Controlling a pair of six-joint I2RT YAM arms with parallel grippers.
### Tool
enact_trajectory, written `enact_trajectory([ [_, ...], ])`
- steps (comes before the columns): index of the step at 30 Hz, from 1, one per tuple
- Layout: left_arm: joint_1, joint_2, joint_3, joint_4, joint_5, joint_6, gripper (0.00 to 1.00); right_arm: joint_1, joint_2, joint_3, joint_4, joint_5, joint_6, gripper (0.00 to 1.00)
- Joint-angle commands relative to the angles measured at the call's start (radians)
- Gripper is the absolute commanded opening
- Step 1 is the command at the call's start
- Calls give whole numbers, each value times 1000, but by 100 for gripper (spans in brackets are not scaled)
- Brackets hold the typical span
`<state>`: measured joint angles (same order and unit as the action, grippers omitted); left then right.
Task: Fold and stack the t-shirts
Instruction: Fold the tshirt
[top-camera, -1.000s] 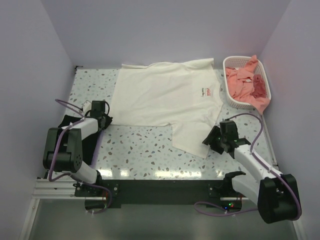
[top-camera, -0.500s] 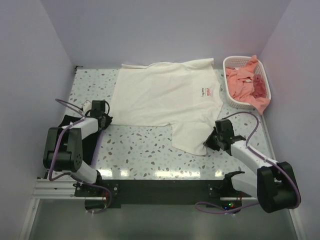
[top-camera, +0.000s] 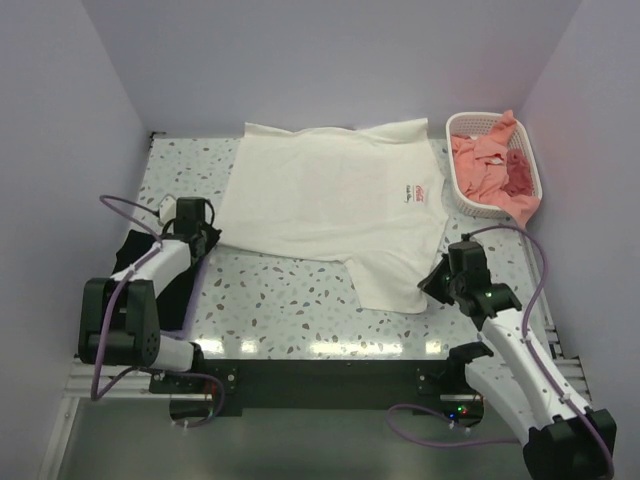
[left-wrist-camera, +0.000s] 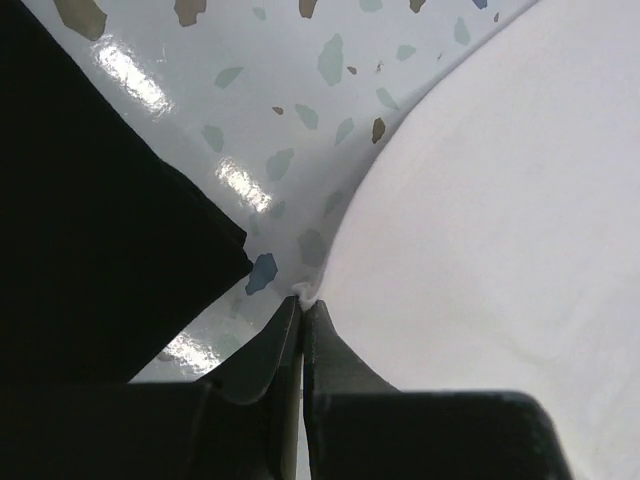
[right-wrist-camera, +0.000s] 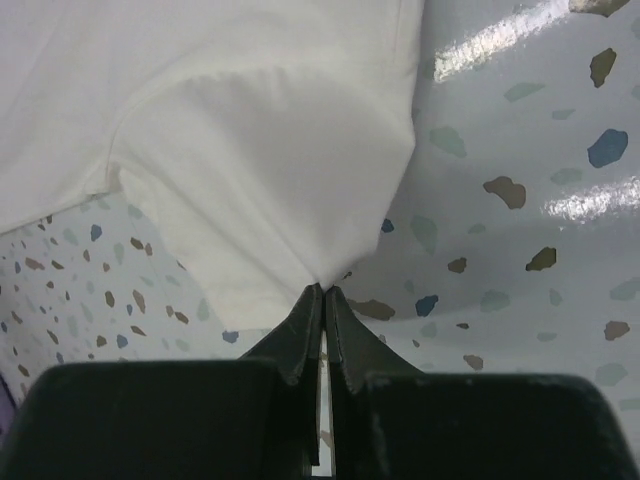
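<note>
A large cream-white t-shirt (top-camera: 335, 205) with a small red print lies spread across the far middle of the table. My left gripper (top-camera: 207, 236) is shut on its near-left corner, the cloth edge (left-wrist-camera: 305, 292) pinched at the fingertips. My right gripper (top-camera: 432, 285) is shut on the shirt's near-right corner (right-wrist-camera: 322, 280), which is drawn into a point. A black t-shirt (top-camera: 135, 255) lies folded at the left edge, dark in the left wrist view (left-wrist-camera: 90, 210). Salmon-pink t-shirts (top-camera: 485, 165) fill the basket.
A white lattice basket (top-camera: 455, 190) stands at the far right against the wall. Speckled terrazzo tabletop (top-camera: 290, 300) shows between the two arms. Lavender walls close in on three sides.
Both grippers closed on the cream shirt's near corners. The right arm moved in to the corner, then rose, lifting the cloth; the left arm rose slightly too.
</note>
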<state>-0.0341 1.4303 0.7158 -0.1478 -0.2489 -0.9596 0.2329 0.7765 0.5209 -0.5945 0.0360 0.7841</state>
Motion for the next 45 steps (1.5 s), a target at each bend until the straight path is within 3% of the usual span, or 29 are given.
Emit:
enact_trajectory([
  [1,-3,-66,-7,-33,-44,24,0,5,-45,45,-148,21,-16,0],
  [17,-3,-353,-113,-170,-69,51,0,5,-330,139,-445,-4,9,0],
  [21,-4,-375,-125,-135,-50,67,0,5,-344,159,-418,-15,12,0],
  [24,-18,-296,-89,-110,-33,73,0,5,-278,163,-305,-27,-2,0],
  [32,-47,14,181,-114,-21,70,0,5,205,332,-33,41,-57,0],
  [39,-56,274,410,-168,-6,67,0,-20,606,597,38,41,-80,0],
  [45,-56,393,542,-197,6,74,0,-118,747,689,88,-77,-88,0],
])
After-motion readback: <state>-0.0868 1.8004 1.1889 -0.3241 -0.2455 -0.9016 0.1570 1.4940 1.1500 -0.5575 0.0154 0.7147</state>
